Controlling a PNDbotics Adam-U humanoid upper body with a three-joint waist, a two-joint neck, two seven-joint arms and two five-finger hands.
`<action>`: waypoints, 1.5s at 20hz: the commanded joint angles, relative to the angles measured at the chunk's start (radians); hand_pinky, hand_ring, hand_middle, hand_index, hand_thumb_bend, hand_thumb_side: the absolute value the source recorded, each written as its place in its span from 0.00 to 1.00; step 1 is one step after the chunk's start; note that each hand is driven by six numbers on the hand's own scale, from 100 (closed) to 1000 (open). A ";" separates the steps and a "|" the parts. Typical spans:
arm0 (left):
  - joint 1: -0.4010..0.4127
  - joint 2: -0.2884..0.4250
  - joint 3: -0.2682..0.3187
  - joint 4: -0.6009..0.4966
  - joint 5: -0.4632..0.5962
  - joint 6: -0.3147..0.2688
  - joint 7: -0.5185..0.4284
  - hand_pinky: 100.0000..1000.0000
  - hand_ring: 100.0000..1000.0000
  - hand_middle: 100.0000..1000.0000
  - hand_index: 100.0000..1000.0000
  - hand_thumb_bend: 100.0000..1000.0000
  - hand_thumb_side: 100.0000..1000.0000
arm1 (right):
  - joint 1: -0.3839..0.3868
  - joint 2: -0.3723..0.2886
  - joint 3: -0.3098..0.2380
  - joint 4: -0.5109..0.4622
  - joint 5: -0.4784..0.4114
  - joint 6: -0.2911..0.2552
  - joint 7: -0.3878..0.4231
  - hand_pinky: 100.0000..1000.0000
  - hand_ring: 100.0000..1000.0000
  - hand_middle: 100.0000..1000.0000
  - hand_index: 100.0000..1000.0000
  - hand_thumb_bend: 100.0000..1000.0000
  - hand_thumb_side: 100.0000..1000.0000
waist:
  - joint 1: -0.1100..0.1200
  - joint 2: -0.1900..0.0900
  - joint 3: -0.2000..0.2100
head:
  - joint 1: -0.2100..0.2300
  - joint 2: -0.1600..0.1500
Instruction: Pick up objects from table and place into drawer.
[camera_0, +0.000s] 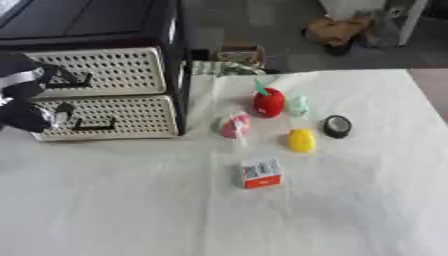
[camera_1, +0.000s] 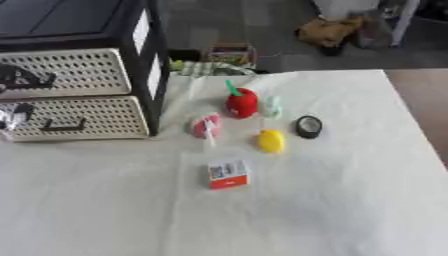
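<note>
Two cream perforated drawers (camera_0: 105, 95) stacked shut at the left, red pepper-shaped toy (camera_0: 269, 101) set upright, pale green item (camera_0: 299, 105) just beside it, pink object (camera_0: 234, 125), yellow lemon shape (camera_0: 302, 140), black round thing (camera_0: 337, 126), small white-and-red box (camera_0: 261, 173) laid nearest.

Both head eyes look down on the same table (camera_0: 131, 200) and drawer unit (camera_0: 105, 100).
</note>
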 joint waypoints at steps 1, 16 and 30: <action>-0.012 0.020 0.005 0.002 -0.016 -0.007 -0.004 0.00 0.00 0.00 0.87 0.01 0.34 | -0.011 -0.012 -0.009 -0.017 -0.003 -0.002 0.003 0.69 0.53 0.46 0.69 0.36 0.76 | -0.003 -0.016 0.002 | 0.003 -0.014; -0.020 0.012 0.002 0.010 -0.022 -0.025 -0.020 0.00 0.00 0.00 0.86 0.01 0.34 | -0.011 -0.008 -0.012 -0.017 -0.001 -0.001 0.003 0.69 0.53 0.46 0.69 0.37 0.75 | -0.003 -0.014 -0.001 | 0.013 -0.025; -0.016 0.017 0.004 0.009 -0.018 -0.029 -0.023 0.00 0.00 0.00 0.79 0.01 0.34 | -0.010 -0.008 -0.012 -0.017 -0.003 -0.001 0.002 0.69 0.53 0.46 0.69 0.37 0.74 | -0.003 -0.021 0.003 | 0.018 -0.019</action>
